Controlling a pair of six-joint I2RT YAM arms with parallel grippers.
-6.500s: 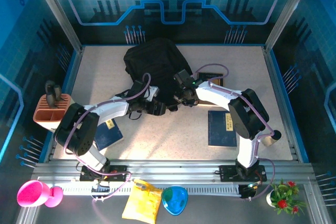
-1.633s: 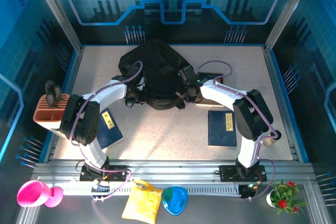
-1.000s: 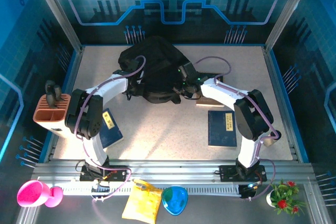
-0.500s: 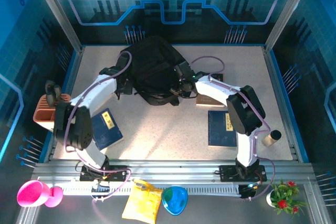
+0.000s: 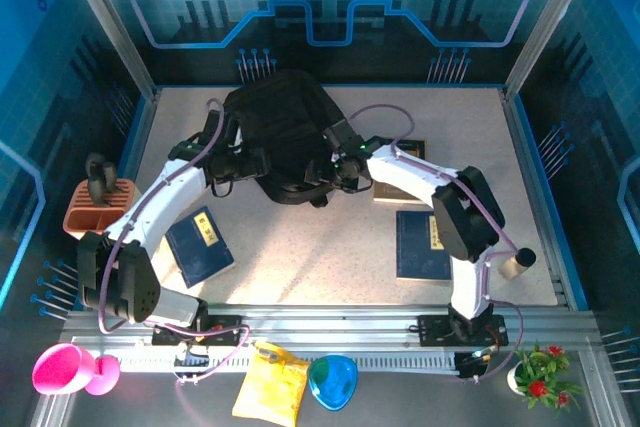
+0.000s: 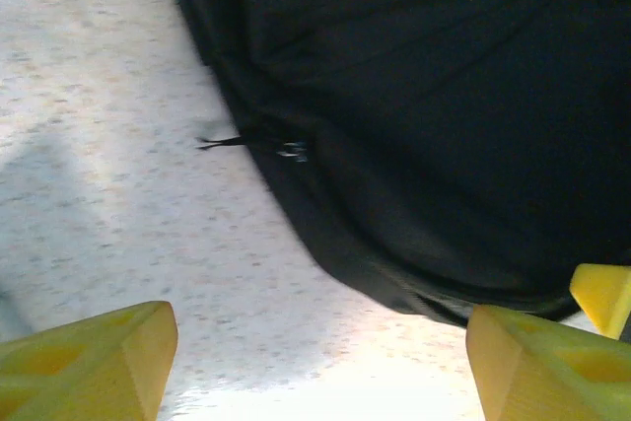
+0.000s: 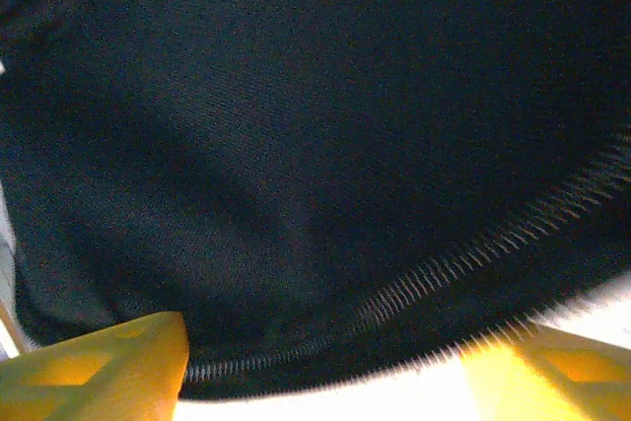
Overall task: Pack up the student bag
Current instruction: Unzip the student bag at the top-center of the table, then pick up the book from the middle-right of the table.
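Top external: fixed, high above and behind the arm bases point(image 5: 190, 325), tilted down over the whole table point(image 5: 330, 247). Bases at 6 o'clock, student bag point(image 5: 285, 132) toward 12. Far view.

Left wrist: close, low over the tabletop. Left fingers point(image 6: 84, 357) at 7 and 5 o'clock of frame, bag edge filling 12 to 4.

Right wrist: nearer, almost against the fabric. Right fingers point(image 7: 99, 357) at 7 and 5, zipper point(image 7: 434, 278) rising toward 3.

All three share the bag. Top and left wrist also share the speckled tabletop beside it.
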